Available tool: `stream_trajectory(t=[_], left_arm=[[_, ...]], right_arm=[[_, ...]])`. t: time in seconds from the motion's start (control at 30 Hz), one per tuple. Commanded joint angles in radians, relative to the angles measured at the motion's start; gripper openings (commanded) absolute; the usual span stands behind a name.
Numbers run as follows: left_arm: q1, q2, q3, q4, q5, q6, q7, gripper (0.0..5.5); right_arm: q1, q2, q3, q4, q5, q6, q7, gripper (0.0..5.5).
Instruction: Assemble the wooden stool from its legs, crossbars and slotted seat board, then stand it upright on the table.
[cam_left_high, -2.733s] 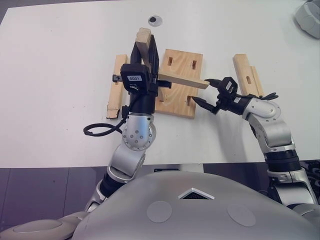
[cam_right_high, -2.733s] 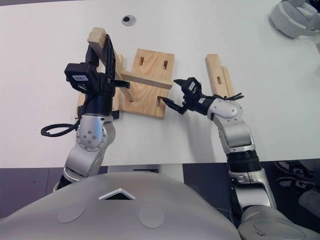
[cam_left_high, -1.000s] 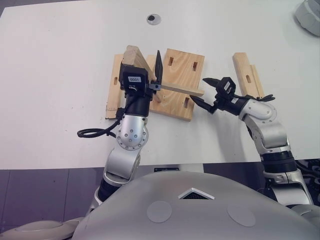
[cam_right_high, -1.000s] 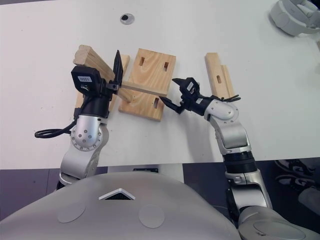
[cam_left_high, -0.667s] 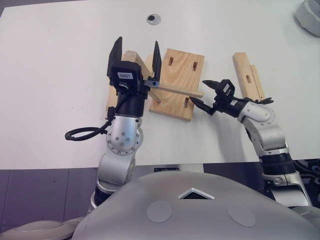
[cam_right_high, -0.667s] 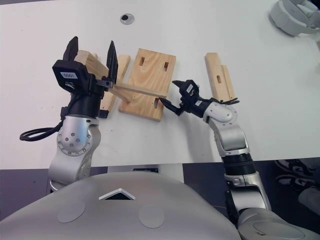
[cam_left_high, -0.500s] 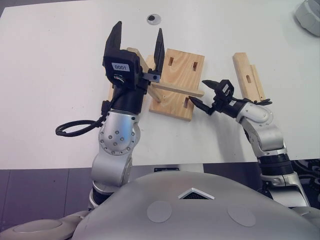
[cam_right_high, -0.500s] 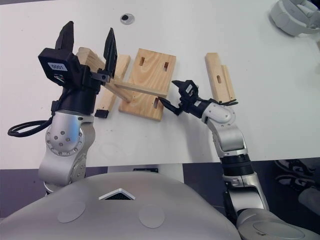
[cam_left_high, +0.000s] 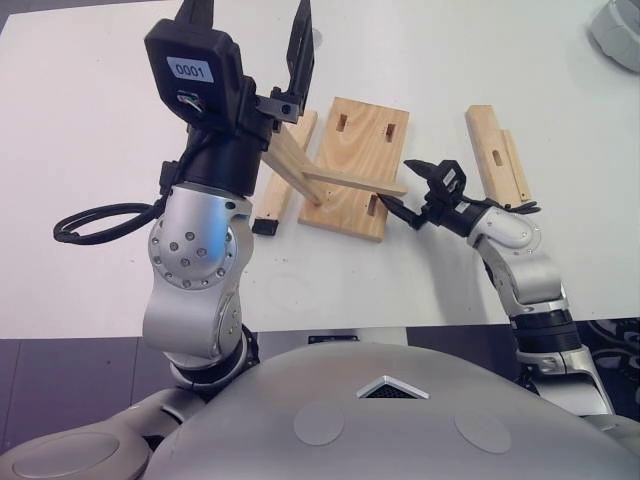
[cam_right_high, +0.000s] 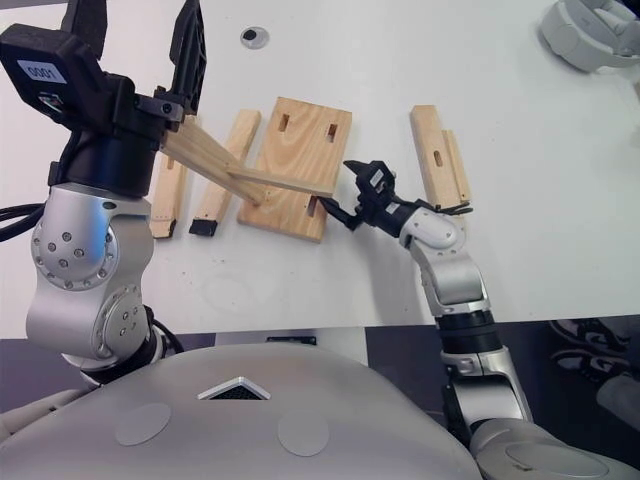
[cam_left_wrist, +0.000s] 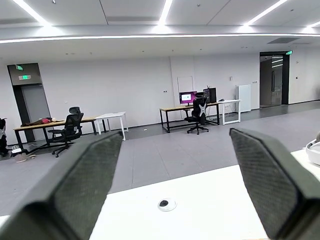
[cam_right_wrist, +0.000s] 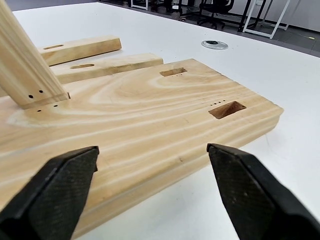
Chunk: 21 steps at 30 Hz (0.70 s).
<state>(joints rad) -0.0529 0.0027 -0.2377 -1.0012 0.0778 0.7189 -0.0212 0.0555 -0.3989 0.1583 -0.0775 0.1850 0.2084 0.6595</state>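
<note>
So the G1 is at the leg-fitting step, and only one leg looks seated so far. One leg (cam_left_high: 295, 165) with a crossbar (cam_left_high: 360, 182) stuck in its side is leaning over the seat board (cam_left_high: 365, 135). Its lower end is down in a slot (cam_right_wrist: 226, 109) as far as I can tell.

The left hand (cam_left_wrist: 175, 135) hangs high above the counter (cam_left_high: 450, 270), fingers spread wide with nothing between them. The right hand (cam_left_high: 397, 182) is also spread. It sits low at the board's right edge, just beside the crossbar's free end, and isn't pinching anything.

Two loose legs (cam_right_high: 212, 210) lie left of the board, and another pair of pieces (cam_left_high: 485, 140) lies well off to the right.

My guess for the next move: the left hand comes back down and grips a loose leg. Then it tips the leg upright and lines its end up over another slot while the right hand steadies the board. The leaning piece looks like it stands on its own.
</note>
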Motion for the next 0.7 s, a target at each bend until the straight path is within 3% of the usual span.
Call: stream_trajectory(t=[0.03, 0.23, 0.4, 0.7], left_arm=[[0.026, -0.013, 0.031, 0.034, -0.044, 0.006, -0.01, 3.93], [-0.151, -0.046, 0.144, 0.059, -0.186, 0.227, -0.06, 3.93], [-0.188, -0.072, 0.238, 0.114, -0.294, 0.313, -0.083, 3.93], [-0.135, -0.076, 0.247, 0.197, -0.37, 0.339, -0.073, 3.93]], right_arm=[[-0.001, 0.001, -0.002, 0.016, -0.012, -0.012, -0.004, 4.04], [0.026, 0.011, -0.002, 0.014, -0.016, -0.023, -0.023, 4.04], [0.032, 0.019, -0.002, 0.022, -0.021, -0.034, -0.032, 4.04], [0.025, 0.025, -0.001, 0.036, -0.025, -0.043, -0.037, 4.04]])
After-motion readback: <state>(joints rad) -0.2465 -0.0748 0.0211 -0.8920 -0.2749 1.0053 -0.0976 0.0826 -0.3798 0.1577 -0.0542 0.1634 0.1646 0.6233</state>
